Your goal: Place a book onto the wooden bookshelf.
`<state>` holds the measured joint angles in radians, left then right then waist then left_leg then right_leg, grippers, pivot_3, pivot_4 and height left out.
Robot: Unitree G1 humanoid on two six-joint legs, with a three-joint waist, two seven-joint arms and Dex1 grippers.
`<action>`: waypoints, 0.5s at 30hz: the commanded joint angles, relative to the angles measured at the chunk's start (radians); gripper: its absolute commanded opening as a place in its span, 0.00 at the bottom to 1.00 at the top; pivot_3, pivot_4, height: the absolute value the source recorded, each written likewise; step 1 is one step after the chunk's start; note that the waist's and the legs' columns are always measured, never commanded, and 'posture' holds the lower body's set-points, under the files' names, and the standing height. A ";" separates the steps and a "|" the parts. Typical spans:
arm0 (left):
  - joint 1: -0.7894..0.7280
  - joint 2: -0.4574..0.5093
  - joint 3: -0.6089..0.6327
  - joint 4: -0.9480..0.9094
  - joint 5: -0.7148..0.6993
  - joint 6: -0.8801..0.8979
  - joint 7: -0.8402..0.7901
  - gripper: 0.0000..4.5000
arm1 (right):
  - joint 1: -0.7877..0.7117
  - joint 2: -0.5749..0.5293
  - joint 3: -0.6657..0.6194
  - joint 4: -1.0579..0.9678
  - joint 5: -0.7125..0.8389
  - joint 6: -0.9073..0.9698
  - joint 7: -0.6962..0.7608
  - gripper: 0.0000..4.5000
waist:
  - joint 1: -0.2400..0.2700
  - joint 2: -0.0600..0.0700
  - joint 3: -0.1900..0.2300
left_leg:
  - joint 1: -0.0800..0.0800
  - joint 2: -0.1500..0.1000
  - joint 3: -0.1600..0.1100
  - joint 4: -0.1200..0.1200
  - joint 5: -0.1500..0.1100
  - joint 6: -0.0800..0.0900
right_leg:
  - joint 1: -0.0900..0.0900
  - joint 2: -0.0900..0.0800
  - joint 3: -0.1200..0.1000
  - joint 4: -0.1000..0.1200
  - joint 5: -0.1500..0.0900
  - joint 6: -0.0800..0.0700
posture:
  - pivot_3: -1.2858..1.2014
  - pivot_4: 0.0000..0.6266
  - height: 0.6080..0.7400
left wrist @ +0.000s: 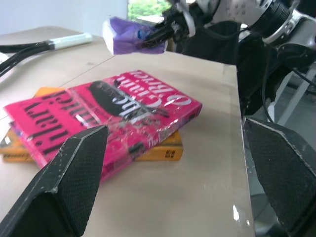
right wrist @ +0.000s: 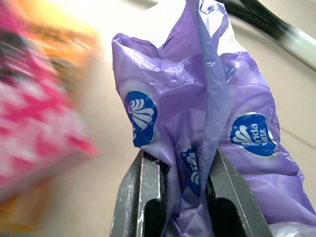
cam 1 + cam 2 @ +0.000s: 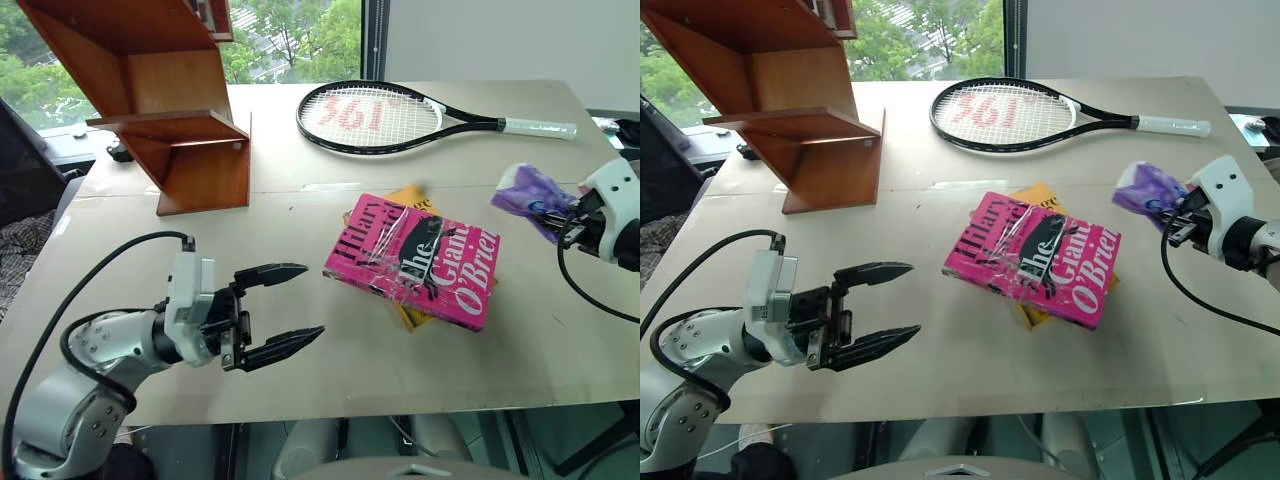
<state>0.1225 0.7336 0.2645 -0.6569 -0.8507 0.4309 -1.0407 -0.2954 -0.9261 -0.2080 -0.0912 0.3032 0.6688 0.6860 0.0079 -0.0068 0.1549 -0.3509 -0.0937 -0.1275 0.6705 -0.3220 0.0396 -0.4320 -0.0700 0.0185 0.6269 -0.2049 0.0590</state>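
Left gripper (image 3: 283, 308) spread wide, left of book (image 3: 414, 259). Wooden bookshelf (image 3: 165, 105) far left of book. Book lies atop yellow book (image 1: 148, 152) on table (image 3: 300, 370). Right gripper (image 2: 177, 173) pinches purple packet (image 2: 207, 103), right of book.

Book (image 3: 412, 257): glossy pink paperback, flat, cover up, mid-table. Wooden bookshelf (image 3: 165, 100): reddish-brown, slanted panels, far left.

Pink book (image 3: 415, 257) cover says "Hilary Mantel" and "The Giant, O'Brien"; racket (image 3: 372, 117) strings read "361°" (stencilled in red, pretty bold).
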 commanded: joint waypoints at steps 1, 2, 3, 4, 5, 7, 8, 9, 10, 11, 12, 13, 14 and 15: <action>-0.031 -0.002 -0.019 -0.003 -0.011 -0.011 -0.005 1.00 | -0.045 0.038 0.083 0.121 -0.093 -0.115 -0.022 0.00 | -0.009 0.000 0.000 | 0.001 0.000 0.001 0.000 0.000 0.000 | 0.000 0.000 0.001 0.000 0.000 0.000 | 0.52 0.24 1.00; -0.039 -0.001 -0.024 0.001 -0.008 -0.011 -0.007 1.00 | -0.058 0.046 0.103 0.164 -0.109 -0.145 -0.011 0.00 | -0.012 0.001 0.000 | 0.001 0.000 0.002 0.000 0.000 0.000 | 0.000 0.000 0.002 0.001 0.000 0.000 | 0.52 0.24 1.00; -0.046 0.000 -0.029 0.006 -0.006 -0.012 -0.010 1.00 | -0.073 0.054 0.114 0.204 -0.118 -0.168 -0.001 0.23 | -0.015 0.001 0.000 | 0.001 0.000 0.002 0.000 0.000 0.000 | 0.000 0.000 0.002 0.001 0.000 0.000 | 0.52 0.24 1.00; -0.053 0.002 -0.032 0.011 -0.005 -0.013 -0.013 1.00 | -0.076 0.048 0.125 0.223 -0.113 -0.186 0.039 0.29 | -0.017 0.002 0.000 | 0.001 0.000 0.002 0.000 0.000 0.000 | 0.000 0.000 0.002 0.001 0.000 0.000 | 0.52 0.24 1.00; -0.058 0.003 -0.034 0.016 -0.005 -0.014 -0.015 1.00 | -0.078 0.044 0.132 0.234 -0.109 -0.199 0.069 0.41 | -0.017 0.002 0.001 | 0.001 0.000 0.003 0.000 0.000 0.000 | 0.000 0.001 0.002 0.001 0.000 0.000 | 0.52 0.24 1.00; -0.060 0.006 -0.034 0.022 -0.004 -0.016 -0.022 1.00 | -0.074 0.015 0.120 0.223 -0.122 -0.221 0.083 0.61 | -0.018 0.002 0.001 | 0.001 0.000 0.003 0.000 0.000 0.000 | 0.000 0.000 0.003 0.001 0.000 0.000 | 0.52 0.24 1.00; -0.060 0.007 -0.033 0.024 -0.004 -0.016 -0.024 1.00 | -0.070 0.000 0.111 0.212 -0.134 -0.230 0.081 0.75 | -0.017 0.003 0.001 | 0.001 0.000 0.002 -0.001 0.000 0.000 | -0.001 0.001 0.003 0.000 0.000 0.000 | 0.52 0.24 1.00; -0.059 0.008 -0.031 0.026 -0.004 -0.016 -0.027 1.00 | -0.051 -0.024 0.091 0.179 -0.132 -0.225 0.091 0.84 | -0.017 0.003 0.001 | 0.001 0.000 0.002 -0.001 0.000 0.000 | -0.001 0.000 0.003 0.000 0.000 0.000 | 0.52 0.24 1.00; -0.058 0.009 -0.028 0.028 -0.003 -0.017 -0.030 1.00 | -0.032 -0.043 0.071 0.143 -0.122 -0.214 0.103 0.90 | -0.015 0.004 0.002 | 0.001 0.000 0.002 -0.001 0.000 0.000 | -0.001 0.000 0.003 0.000 0.000 0.000 | 0.52 0.24 1.00; -0.053 0.009 -0.028 0.027 -0.002 -0.018 -0.030 1.00 | -0.003 -0.062 0.031 0.094 -0.091 -0.191 0.122 0.98 | -0.010 0.004 0.002 | 0.001 0.000 0.002 -0.001 0.000 0.000 | -0.001 0.000 0.002 0.000 0.000 0.000 | 0.52 0.24 1.00; -0.046 0.009 -0.027 0.027 0.001 -0.019 -0.031 1.00 | 0.034 -0.085 -0.024 0.035 -0.046 -0.152 0.155 0.98 | -0.009 0.003 0.001 | 0.000 0.000 0.001 -0.001 0.000 0.000 | -0.001 0.000 0.002 0.000 0.000 0.000 | 0.52 0.24 1.00; -0.041 0.008 -0.026 0.027 0.003 -0.020 -0.032 1.00 | 0.060 -0.099 -0.062 -0.005 -0.016 -0.124 0.176 0.98 | -0.006 0.004 0.001 | 0.000 0.001 0.000 -0.001 0.000 0.000 | -0.001 0.001 0.002 -0.001 0.000 0.000 | 0.52 0.24 1.00; -0.035 0.008 -0.026 0.026 0.006 -0.022 -0.034 1.00 | 0.096 -0.118 -0.110 -0.047 0.021 -0.091 0.211 0.98 | -0.002 0.004 0.001 | -0.001 0.001 0.000 -0.001 0.000 0.000 | -0.001 0.000 0.002 -0.001 0.000 0.000 | 0.52 0.24 1.00; -0.029 0.009 -0.025 0.027 0.009 -0.025 -0.036 1.00 | 0.130 -0.133 -0.154 -0.084 0.046 -0.067 0.236 0.98 | 0.001 0.004 0.001 | -0.001 0.001 -0.001 -0.001 0.000 0.000 | -0.001 0.000 0.003 -0.001 0.000 0.000 | 0.52 0.24 1.00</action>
<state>0.0860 0.7365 0.2253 -0.6159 -0.8443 0.4272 -1.0670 -0.1896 -1.0274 -0.2687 -0.0932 0.2939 0.5589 0.8736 0.0088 -0.0031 0.1564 -0.3519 -0.0929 -0.1284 0.6697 -0.3221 0.0398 -0.4327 -0.0695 0.0212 0.6259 -0.2048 0.0590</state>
